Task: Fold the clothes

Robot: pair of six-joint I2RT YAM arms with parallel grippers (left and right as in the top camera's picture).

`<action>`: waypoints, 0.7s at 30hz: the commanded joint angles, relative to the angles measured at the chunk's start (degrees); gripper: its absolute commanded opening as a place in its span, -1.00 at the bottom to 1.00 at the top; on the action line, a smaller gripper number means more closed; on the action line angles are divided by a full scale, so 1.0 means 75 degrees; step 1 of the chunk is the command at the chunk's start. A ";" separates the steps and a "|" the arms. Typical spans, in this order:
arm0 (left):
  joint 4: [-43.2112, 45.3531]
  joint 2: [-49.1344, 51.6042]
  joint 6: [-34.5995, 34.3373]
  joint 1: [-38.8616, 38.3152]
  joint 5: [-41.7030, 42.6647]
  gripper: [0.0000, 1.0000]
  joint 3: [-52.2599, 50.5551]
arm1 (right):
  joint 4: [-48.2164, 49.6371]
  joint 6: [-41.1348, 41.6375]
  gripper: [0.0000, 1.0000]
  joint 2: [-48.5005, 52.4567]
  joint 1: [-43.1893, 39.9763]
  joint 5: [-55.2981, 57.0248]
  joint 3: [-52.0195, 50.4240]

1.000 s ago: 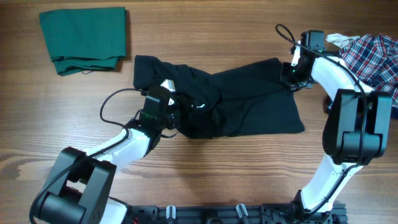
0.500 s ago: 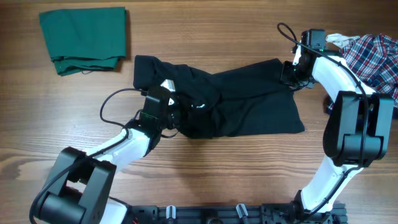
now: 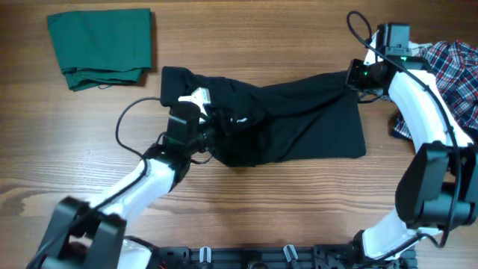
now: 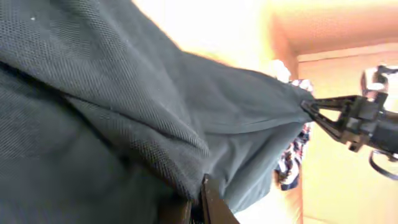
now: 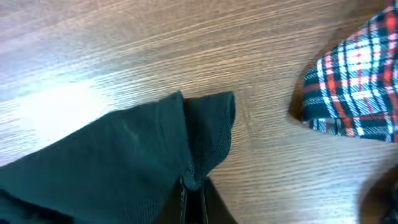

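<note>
— What have we got on the left?
— A folded green garment [image 3: 99,46] on the worktop [image 3: 299,217], well apart from our left hand [image 4: 200,190], which is pinched tight on a bunched fold of the black polo shirt [image 3: 299,127].
— And to the right?
— Our right hand [image 5: 193,186] clamps the polo's corner, with the plaid shirt [image 3: 452,63] just beside it.

looks like a robotics lab: brown wood-grain table [image 3: 246,30], two white-and-black robot arms [image 3: 422,104] standing at a black rail [image 3: 299,258].
</note>
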 commanded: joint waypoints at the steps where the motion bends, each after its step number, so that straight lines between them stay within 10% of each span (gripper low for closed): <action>1: -0.0070 -0.0402 0.0667 -0.0032 0.0067 -0.92 0.0163 | -0.0108 0.0178 -0.92 -0.0268 0.0015 0.0219 0.0187; 21: -0.0516 -0.1967 0.1131 -0.0032 -0.0396 -0.92 0.0163 | 0.0204 0.0335 -0.91 -0.1110 0.0017 0.1020 0.0187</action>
